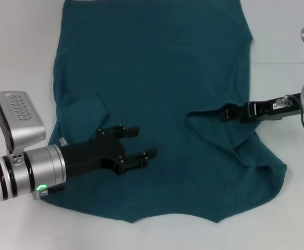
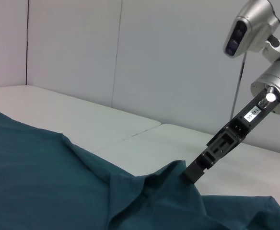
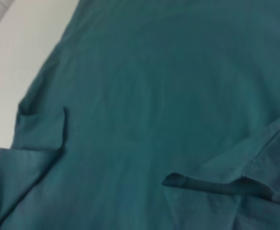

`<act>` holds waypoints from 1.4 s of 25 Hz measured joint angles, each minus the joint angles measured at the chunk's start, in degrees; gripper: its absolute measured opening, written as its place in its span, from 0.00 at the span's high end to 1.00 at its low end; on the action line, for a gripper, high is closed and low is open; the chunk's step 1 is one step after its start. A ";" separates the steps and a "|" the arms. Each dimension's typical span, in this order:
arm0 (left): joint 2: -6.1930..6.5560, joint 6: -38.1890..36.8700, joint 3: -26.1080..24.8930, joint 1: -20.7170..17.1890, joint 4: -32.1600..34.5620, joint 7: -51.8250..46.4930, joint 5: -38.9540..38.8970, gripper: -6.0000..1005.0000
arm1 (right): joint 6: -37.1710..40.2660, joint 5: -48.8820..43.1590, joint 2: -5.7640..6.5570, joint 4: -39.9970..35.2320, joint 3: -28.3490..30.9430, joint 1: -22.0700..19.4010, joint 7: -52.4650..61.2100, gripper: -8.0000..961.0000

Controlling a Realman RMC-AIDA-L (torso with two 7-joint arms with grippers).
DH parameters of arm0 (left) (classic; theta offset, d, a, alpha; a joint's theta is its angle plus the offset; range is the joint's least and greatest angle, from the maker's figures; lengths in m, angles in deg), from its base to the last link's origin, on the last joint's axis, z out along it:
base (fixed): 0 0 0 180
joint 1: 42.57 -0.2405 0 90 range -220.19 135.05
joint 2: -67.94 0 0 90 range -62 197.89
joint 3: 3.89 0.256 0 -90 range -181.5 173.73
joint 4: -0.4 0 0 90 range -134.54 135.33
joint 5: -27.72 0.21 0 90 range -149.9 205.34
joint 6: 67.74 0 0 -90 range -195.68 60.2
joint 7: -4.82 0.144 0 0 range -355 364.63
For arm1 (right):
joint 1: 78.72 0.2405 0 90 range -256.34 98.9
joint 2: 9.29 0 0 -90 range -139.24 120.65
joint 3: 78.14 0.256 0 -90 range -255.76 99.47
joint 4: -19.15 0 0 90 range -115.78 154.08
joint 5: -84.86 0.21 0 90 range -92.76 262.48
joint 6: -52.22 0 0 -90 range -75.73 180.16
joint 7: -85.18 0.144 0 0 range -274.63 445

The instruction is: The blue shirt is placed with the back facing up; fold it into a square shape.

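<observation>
- Mostly unfolded: shirt (image 1: 157, 78) lies spread, plain side up, on the white surface (image 1: 16, 52).
- Both sleeves turned inward; body folds left, by my reckoning.
- Left gripper (image 1: 139, 143) over the near-left part, fingers apart, empty.
- Right gripper (image 1: 227, 113) clamped on the right sleeve fold.
</observation>
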 joint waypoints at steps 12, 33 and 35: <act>0.09 -0.02 -0.01 -0.32 0.00 0.20 0.00 0.27 | 1.23 -9.71 -0.32 -0.98 -0.06 3.60 9.16 0.23; 0.00 0.34 -0.01 -0.57 0.00 1.07 0.06 0.27 | -5.71 -12.63 -3.18 0.98 -2.94 5.48 11.57 0.25; 0.00 0.36 -0.01 -0.60 0.00 1.07 0.07 0.27 | -6.16 -12.63 -3.18 1.66 -3.31 5.66 11.57 0.26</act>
